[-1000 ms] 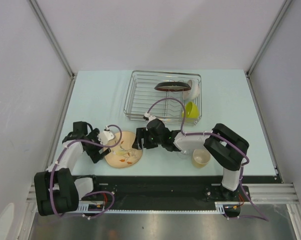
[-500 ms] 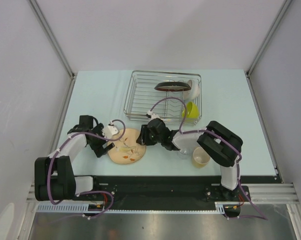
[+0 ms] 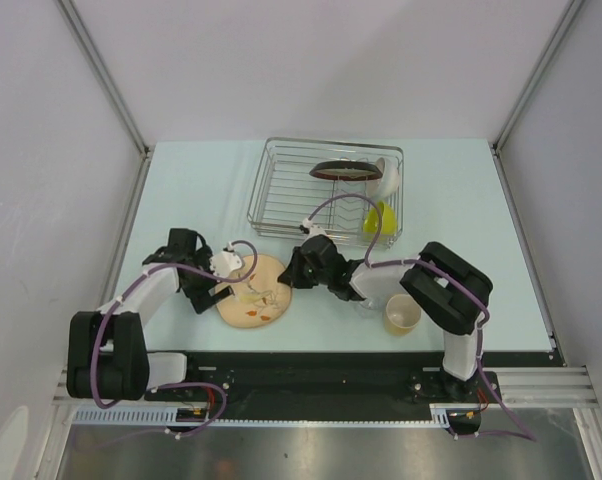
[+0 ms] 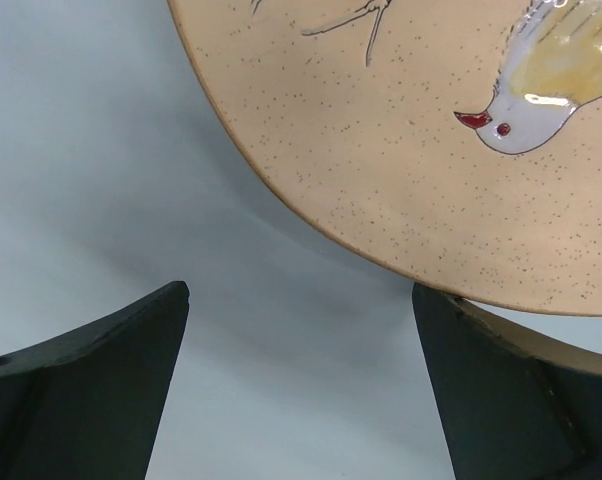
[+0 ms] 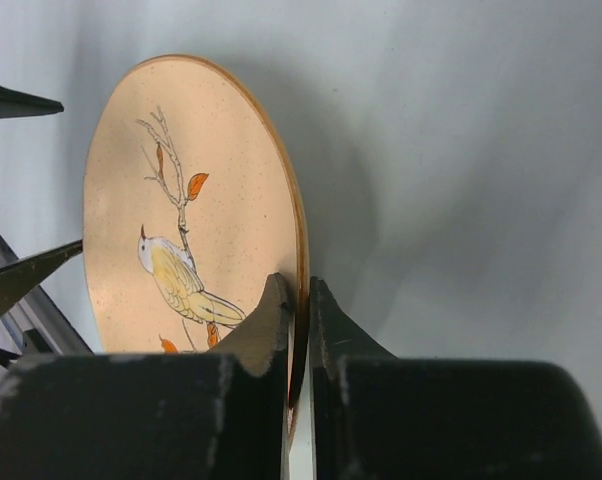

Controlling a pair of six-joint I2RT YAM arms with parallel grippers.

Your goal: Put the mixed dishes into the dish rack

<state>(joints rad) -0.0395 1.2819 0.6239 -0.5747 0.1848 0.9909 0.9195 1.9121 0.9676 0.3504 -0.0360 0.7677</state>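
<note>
1. Left tool [image 3: 221,282] is spread wide and holds nothing. It sits low over the pale bench [image 3: 181,200], in front of the dish rack [image 3: 269,190] and off to its left. In the wrist view [image 4: 301,390] the bird plate's rim passes just above one finger [image 4: 511,400]. I cannot tell whether they touch.
2. The bird plate [image 3: 251,300] [image 4: 431,150], beige with a painted bird and orange leaves, is outside the rack. It lies in front of the rack's left corner, between the two tools.
3. The right tool [image 3: 289,272] is pressed together on that plate's right rim. Its wrist view [image 5: 299,300] shows the rim pinched between both fingers, with the painted face [image 5: 181,200] in view.
4. A red-rimmed plate [image 3: 343,171] stands on edge among the tines toward the back of the rack.
5. A clear glass [image 3: 369,298] stands in front of the rack's right half, partly hidden under the right arm.
6. A yellow cup [image 3: 381,220] sits in the rack's front right corner.
7. A white bowl [image 3: 386,178] leans in the rack's back right corner, beside the red-rimmed plate.
8. A cream cup [image 3: 402,315] stands upright on the bench in front of the rack's right end, just beside the glass.
</note>
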